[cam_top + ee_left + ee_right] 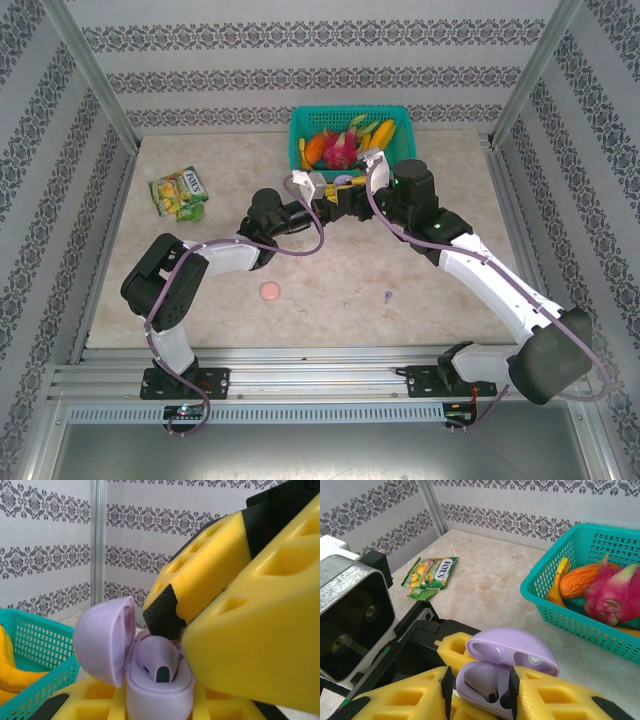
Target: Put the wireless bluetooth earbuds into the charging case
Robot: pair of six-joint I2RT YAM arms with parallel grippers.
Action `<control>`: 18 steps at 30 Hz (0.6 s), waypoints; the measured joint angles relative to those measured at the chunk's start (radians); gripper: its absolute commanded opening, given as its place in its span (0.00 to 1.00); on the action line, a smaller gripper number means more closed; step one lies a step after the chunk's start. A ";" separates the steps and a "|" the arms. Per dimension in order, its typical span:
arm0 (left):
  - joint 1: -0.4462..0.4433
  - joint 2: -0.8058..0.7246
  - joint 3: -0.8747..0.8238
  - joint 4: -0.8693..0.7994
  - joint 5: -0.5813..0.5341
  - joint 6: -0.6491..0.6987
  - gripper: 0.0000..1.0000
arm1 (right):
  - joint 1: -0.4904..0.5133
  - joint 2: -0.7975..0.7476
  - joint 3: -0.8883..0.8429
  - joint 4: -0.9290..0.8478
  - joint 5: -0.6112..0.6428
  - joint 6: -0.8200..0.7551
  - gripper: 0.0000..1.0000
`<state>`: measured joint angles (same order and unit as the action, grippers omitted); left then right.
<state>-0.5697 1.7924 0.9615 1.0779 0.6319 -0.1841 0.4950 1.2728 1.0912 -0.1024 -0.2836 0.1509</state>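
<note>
The lilac case (512,652), lid open, is gripped by the clenched left end effector (156,707) above the counter (350,270). One lilac bud (157,657) is seated in it. The right end effector (479,680) is released, with its fingers set apart on either side of the bud. More is judged left to do: a small thing (387,296), perhaps another bud, lies on the counter, well apart from a flat pink disc (270,291).

light: bright, even | shadows: soft | focus: sharp (closest parts blur)
</note>
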 measured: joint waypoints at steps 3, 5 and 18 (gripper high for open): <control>0.000 0.000 0.004 0.003 -0.002 0.000 0.00 | -0.003 -0.001 0.010 -0.006 -0.011 0.032 0.50; 0.000 0.000 0.007 0.004 -0.004 0.000 0.00 | -0.010 -0.003 0.013 -0.006 -0.022 0.051 0.55; 0.000 0.000 0.008 0.014 -0.016 0.023 0.00 | -0.183 -0.241 -0.014 -0.048 -0.025 0.362 0.61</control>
<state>-0.5697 1.7924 0.9691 1.0916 0.6163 -0.1612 0.3115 1.0317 1.0775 -0.1501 -0.3084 0.5125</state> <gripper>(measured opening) 0.236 0.614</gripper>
